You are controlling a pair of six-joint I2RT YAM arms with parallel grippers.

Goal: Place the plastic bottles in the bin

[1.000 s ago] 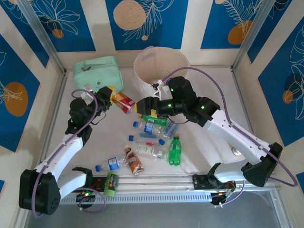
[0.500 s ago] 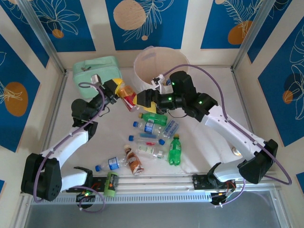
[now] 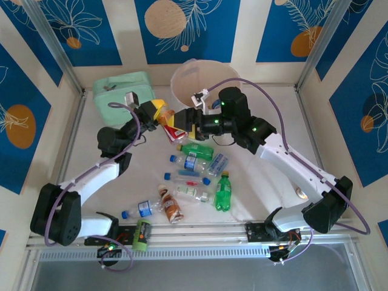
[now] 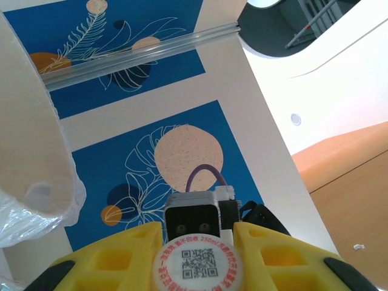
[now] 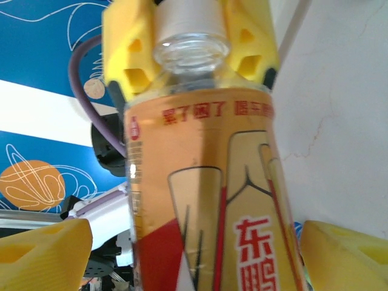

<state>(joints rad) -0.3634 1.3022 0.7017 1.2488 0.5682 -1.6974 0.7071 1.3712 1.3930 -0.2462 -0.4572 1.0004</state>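
An orange-and-red-labelled plastic bottle (image 3: 171, 124) hangs in the air just in front of the bin (image 3: 203, 85), a round white wastebasket with a bag liner. My left gripper (image 3: 159, 111) is shut on its white cap (image 4: 197, 264), which sits between the yellow fingers (image 4: 115, 257). My right gripper (image 3: 182, 126) is open and straddles the bottle's body (image 5: 206, 200): there is a gap at its left finger (image 5: 45, 254), while the right finger (image 5: 345, 254) stands close alongside. Several more bottles lie on the table, among them a green one (image 3: 222, 193) and a brown one (image 3: 171, 206).
A mint-green zip pouch (image 3: 121, 91) lies left of the bin at the back. Clear blue-capped bottles (image 3: 191, 160) are bunched mid-table below both grippers. One bottle (image 3: 141, 233) rests by the near rail. The bin liner's edge (image 4: 36, 176) hangs close to my left wrist.
My left arm has lifted the orange bottle up and to the right, toward the bin. My right gripper has come up and left and now has its fingers either side of the bottle's body.
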